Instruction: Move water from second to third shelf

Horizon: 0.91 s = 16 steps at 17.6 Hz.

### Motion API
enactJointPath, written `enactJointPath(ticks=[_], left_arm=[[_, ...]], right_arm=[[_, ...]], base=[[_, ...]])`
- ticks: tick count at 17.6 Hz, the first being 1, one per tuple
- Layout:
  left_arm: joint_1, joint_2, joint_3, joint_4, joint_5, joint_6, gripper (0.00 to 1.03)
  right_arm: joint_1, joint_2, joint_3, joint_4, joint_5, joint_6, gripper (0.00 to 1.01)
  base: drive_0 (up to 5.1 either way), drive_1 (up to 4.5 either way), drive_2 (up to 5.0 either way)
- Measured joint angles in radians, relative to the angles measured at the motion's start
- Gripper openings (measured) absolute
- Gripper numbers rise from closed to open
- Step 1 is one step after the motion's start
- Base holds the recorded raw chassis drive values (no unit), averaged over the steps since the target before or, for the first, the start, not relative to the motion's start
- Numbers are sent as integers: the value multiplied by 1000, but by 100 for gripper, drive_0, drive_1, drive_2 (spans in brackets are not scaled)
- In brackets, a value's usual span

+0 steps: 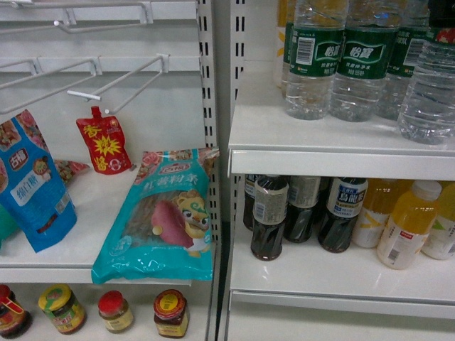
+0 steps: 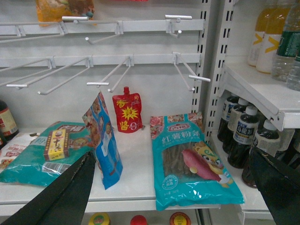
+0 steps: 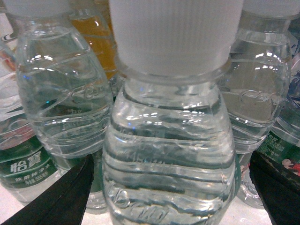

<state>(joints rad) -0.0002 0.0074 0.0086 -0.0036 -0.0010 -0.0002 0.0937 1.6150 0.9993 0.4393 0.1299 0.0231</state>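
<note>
Item: water bottle (image 3: 168,154), clear ribbed plastic, white cap, standing upright on the upper shelf (image 1: 334,138) among its green-labelled fellows (image 1: 320,57). Location: straight ahead of my right gripper (image 3: 171,187), its shoulder filling the gap between my spread fingers (image 3: 61,192); nothing grasped now. My left gripper (image 2: 173,187) likewise parted and empty, facing the noodle packet (image 2: 194,159) in the neighbouring bay. Step, as I judge it: retreat after the release. Next move calls for drawing back squarely, fingers kept open, without nudging neighbouring bottles.
</note>
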Motion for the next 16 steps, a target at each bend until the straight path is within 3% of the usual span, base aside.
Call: enactJointPath(ticks=[7, 12, 15, 16], left_arm=[[0, 0, 0, 0, 0, 0, 98], [0, 0, 0, 0, 0, 0, 98], [0, 0, 0, 0, 0, 0, 98], [0, 0, 0, 0, 0, 0, 98]], right_arm=[[11, -212, -179, 15, -6, -6, 98], [9, -437, -327, -18, -46, 3, 98], [-27, -598, -430, -47, -63, 21, 97], [-63, -645, -483, 19, -106, 6, 88]], base=[[0, 0, 0], [0, 0, 0], [0, 0, 0], [0, 0, 0]])
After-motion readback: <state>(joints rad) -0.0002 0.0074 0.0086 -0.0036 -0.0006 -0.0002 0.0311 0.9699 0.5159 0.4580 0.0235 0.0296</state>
